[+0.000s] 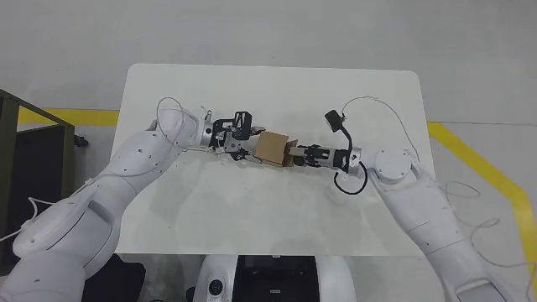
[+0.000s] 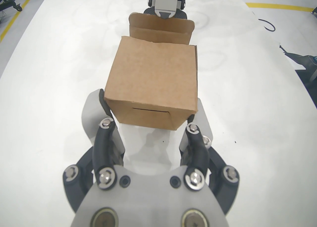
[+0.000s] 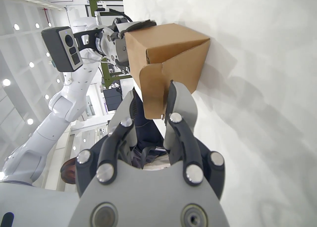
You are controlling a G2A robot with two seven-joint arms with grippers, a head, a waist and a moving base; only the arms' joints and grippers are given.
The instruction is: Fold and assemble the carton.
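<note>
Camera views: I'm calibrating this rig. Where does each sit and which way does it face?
Top view: above the arms, looking down at the table; both arms meet at the carton.
Left wrist view: on the left wrist, facing the carton's closed end past the left gripper; right gripper beyond.
Right wrist view: on the right wrist, facing the open flap past its gripper; left arm beyond.
Shared: wrist views see the carton from opposite ends.

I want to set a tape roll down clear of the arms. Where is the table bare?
Bare table: the far strip beyond both arms, except by the cable; the near strip between arms and front edge. Crowded: the middle, where left hand and right hand meet the carton.
</note>
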